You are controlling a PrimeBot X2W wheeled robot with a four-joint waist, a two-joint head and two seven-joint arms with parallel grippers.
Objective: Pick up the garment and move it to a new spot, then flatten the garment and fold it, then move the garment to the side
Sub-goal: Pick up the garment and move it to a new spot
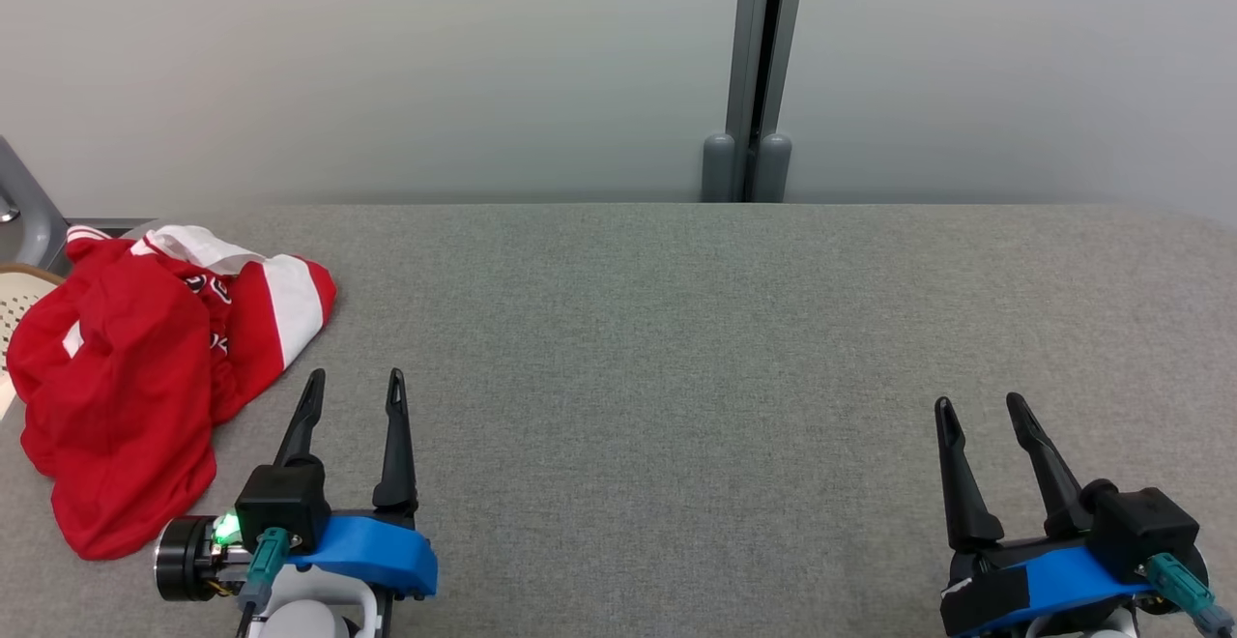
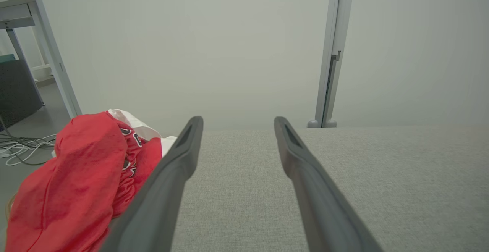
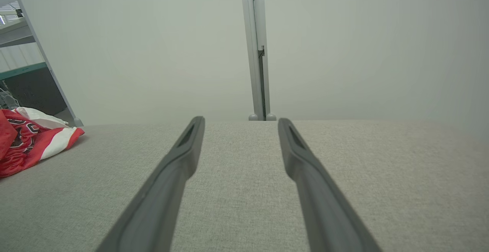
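We note garment (image 1: 126,377): red jersey, broad white bands, dark lettering half buried in folds. Crumpled in loose heap, not flattened, not folded. Lies at far left of grey tabletop (image 1: 676,348). Its left part seemingly hangs past table edge.

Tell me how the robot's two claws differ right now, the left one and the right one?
The left gripper sits close beside the crumpled red garment; the right gripper stands far from it, over bare table. A green light glows at the left gripper's wrist; the right gripper's wrist carries black tape instead. Both are open and empty, with long dark fingers.
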